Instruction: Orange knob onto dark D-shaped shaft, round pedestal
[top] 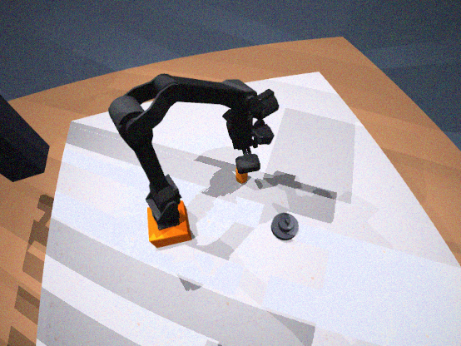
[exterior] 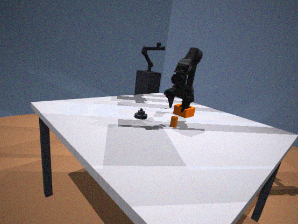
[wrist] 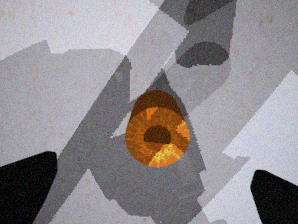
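Note:
The orange knob (top: 241, 177) (exterior: 174, 121) (wrist: 138, 136) stands upright on the white table. In the wrist view its top hole looks D-shaped, with the flat edge toward the bottom of the picture. My gripper (top: 255, 149) (exterior: 176, 109) (wrist: 156, 171) is open and empty above the knob; the knob shows between the two fingers in the wrist view, and one finger partly hides it in the top view. The dark round pedestal (top: 277, 232) (exterior: 141, 116) stands apart from the knob, its short shaft (top: 286, 222) (exterior: 141, 110) upright and bare. The shaft's flat side cannot be made out.
The arm's orange base block (top: 171, 237) (exterior: 188, 112) stands on the white table (top: 374, 291) (exterior: 150, 186). A dark box (top: 21, 145) (exterior: 148, 82) stands beyond the table, with another dark arm (exterior: 146, 57) on it. Shadows of the arm cross the tabletop around the knob.

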Robot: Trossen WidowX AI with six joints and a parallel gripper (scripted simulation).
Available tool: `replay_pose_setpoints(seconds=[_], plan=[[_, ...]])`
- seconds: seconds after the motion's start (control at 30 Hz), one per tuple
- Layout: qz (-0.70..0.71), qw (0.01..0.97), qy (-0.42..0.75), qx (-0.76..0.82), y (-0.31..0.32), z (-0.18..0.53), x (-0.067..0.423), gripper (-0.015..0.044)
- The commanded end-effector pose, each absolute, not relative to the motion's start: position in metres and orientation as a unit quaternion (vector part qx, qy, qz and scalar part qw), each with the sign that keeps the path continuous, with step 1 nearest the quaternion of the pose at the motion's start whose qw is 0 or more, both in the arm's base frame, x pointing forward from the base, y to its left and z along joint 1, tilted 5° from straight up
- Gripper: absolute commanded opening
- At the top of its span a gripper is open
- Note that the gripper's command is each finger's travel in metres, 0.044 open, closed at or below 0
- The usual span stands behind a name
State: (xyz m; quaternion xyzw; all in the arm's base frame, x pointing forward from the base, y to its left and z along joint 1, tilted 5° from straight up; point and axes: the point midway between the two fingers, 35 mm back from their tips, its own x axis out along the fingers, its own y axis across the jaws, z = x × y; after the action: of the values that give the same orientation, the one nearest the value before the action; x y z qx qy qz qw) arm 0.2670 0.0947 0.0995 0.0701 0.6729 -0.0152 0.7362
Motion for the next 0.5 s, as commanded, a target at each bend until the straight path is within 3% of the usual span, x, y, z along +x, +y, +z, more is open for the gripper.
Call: replay_pose_setpoints(seconds=[0.0, 0.47], plan=[[-0.018, 0.729, 0.681, 0.071, 0.095, 0.086, 0.264, 0.0440], [-0.018, 0.729, 0.681, 0.071, 0.096, 0.064, 0.269, 0.0440]])
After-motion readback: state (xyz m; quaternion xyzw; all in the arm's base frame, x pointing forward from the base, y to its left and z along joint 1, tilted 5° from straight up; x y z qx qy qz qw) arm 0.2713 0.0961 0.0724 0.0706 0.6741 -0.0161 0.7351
